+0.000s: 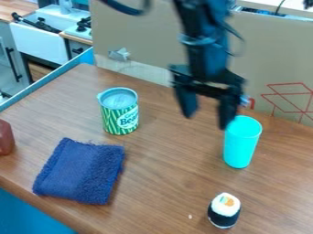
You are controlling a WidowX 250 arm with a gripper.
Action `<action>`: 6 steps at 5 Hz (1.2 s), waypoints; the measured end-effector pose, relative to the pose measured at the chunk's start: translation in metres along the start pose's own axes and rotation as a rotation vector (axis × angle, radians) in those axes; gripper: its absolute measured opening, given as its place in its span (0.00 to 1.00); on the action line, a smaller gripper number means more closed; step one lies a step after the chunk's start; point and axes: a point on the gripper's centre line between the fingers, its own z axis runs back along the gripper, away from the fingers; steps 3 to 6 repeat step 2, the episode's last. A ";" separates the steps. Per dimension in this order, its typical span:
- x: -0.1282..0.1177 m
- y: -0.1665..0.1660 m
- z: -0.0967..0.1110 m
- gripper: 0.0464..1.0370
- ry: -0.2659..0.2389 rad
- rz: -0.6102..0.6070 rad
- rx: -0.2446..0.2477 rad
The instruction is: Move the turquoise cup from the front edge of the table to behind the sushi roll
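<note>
The black gripper [207,119] hangs over the back of the wooden table, its two fingers spread apart with nothing between them. Its right finger is close to the rim of an upright turquoise cup [240,145]; whether they touch I cannot tell. Left of the gripper stands a green-and-white striped can [120,113] with a grey-blue lid. A folded dark blue cloth [82,172] lies at the front left. Near the front edge of the view, a sushi roll [223,211] with a white top and black wrap stands upright.
A reddish-brown object [5,137] is cut off by the left edge. Behind the wooden table [165,173] rises a cardboard wall [269,55] with red lines. A toy sink and counter [45,39] stand at the upper left.
</note>
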 end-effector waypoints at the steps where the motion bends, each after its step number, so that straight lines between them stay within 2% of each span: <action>1: -0.033 -0.002 0.001 0.96 0.093 -0.046 0.086; 2: -0.047 -0.014 0.001 0.96 0.145 -0.099 0.085; 6: -0.047 -0.014 0.001 0.96 0.145 -0.099 0.085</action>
